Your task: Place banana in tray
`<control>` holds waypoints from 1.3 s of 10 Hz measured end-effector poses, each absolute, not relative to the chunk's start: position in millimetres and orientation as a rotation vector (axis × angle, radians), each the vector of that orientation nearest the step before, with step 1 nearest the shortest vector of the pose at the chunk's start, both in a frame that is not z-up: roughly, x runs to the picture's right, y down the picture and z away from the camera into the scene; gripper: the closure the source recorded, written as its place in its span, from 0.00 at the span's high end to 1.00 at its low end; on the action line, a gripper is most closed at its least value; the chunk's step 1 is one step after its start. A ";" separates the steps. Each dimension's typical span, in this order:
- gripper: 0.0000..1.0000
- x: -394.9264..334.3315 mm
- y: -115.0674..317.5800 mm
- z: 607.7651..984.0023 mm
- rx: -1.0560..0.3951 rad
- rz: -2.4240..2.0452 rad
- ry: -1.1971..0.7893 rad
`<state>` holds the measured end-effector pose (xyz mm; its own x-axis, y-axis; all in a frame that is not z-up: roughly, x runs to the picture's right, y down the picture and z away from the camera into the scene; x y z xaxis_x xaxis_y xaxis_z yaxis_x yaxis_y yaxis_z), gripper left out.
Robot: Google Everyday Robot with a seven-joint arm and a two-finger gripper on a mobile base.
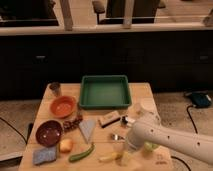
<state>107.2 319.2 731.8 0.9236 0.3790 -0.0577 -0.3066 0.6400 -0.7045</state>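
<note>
There was the banana (107,158), lying flat at the front edge of the table (144,92), just right of the long green vegetable (82,153) and well apart from the tray (105,93), which sat at the back of the table. Right beside the banana we saw the gripper (123,156), down low at the tabletop under the end of the white arm (165,142), which came in from the right. Its jaws stood open, but we could not make out whether it touched the banana. Further left, we had the apple (65,145) next to the vegetable, a blue sponge (44,155) at the corner, and a dark red bowl (48,132) behind it. The orange bowl (63,106) sat just left of the tray, with a small metal cup (55,89) behind it.
</note>
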 end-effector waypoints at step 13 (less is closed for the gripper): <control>0.80 109.6 333.7 739.9 -0.818 0.378 -0.115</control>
<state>109.6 333.7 739.9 0.9271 0.3722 -0.0448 -0.2847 0.6211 -0.7302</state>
